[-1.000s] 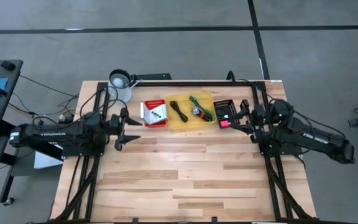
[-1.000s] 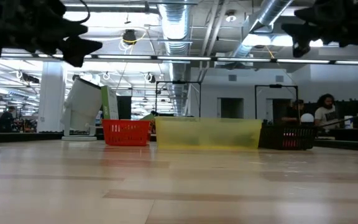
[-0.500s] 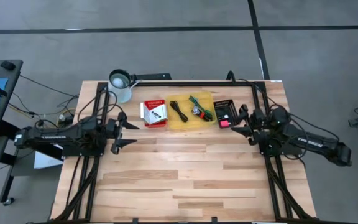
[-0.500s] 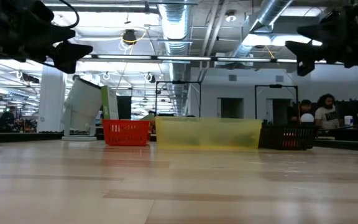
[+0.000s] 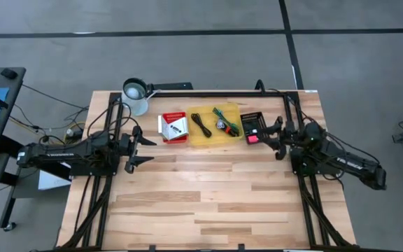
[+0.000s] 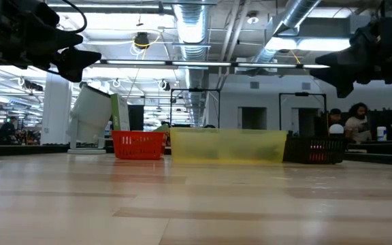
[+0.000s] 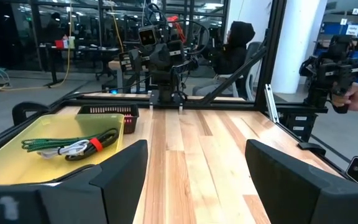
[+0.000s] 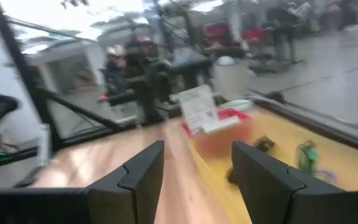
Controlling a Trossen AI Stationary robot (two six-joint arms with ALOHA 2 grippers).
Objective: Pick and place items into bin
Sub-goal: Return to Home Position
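Along the far edge of the table (image 5: 208, 203) three containers stand side by side: a red basket (image 5: 165, 137), a yellow tray (image 5: 196, 140) and a black bin (image 5: 251, 115). A white cup (image 5: 136, 94) stands near the far left corner. From that row to the near edge the wood lies open. Black frame rails run down both sides under my arms.

My left gripper (image 5: 147, 147) hangs above the boards just in front of the red basket's left end, pointing across the table. Its fingers (image 7: 123, 177) are spread wide, with only planks showing between them and nothing in their grasp.

My right gripper (image 5: 273, 138) hangs just beside the black bin's right side and faces the left one. Its fingers (image 8: 138, 177) are parted too, though less widely, and they touch nothing. From table height, both claws ride high above the surface.

Of the items, a white packet (image 5: 175, 127) lies in the red basket. A black cord (image 5: 200, 124), a green piece (image 5: 224, 114) and a small silvery piece (image 5: 220, 124) lie in the yellow tray. A red-pink piece (image 5: 252, 138) lies at the near end of the black bin, close to my right claw.
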